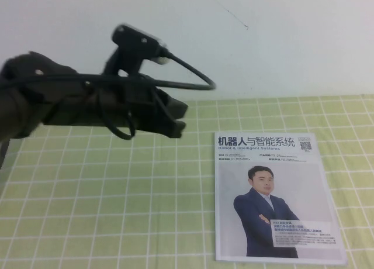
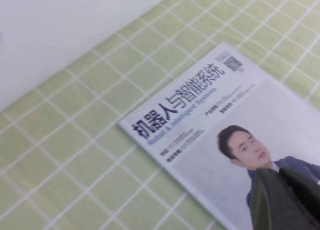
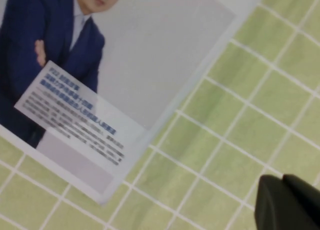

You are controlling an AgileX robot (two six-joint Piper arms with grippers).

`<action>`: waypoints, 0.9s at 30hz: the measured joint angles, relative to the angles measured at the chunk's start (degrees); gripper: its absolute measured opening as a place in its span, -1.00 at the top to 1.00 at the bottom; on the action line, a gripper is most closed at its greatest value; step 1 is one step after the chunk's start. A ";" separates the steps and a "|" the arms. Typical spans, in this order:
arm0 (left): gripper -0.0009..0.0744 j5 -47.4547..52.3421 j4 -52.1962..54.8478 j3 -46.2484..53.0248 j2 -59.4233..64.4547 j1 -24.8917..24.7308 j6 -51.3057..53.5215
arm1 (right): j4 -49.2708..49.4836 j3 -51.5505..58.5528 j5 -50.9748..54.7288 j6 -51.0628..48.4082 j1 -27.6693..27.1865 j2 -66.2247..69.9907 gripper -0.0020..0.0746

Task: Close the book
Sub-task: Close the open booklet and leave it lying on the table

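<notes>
The book (image 1: 295, 169) is a thin magazine lying shut and flat on the right half of the table, its cover up, with a man in a blue suit and Chinese title text. My left gripper (image 1: 180, 119) hangs in the air to the left of the book's far corner, fingers pressed together and holding nothing. In the left wrist view the gripper (image 2: 277, 174) hovers over the cover (image 2: 200, 120). My right gripper (image 3: 281, 181) is shut and empty over bare cloth, off the book's near right corner (image 3: 150, 65). The right arm does not show in the high view.
A green tablecloth with a white grid (image 1: 117, 210) covers the table. A plain white wall (image 1: 280, 41) rises behind it. A black cable (image 1: 196, 76) loops from the left arm's wrist camera.
</notes>
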 joint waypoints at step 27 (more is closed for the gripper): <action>0.99 -5.07 3.66 38.61 -59.04 19.10 2.02 | -0.64 29.51 -5.31 6.66 0.00 -61.46 0.96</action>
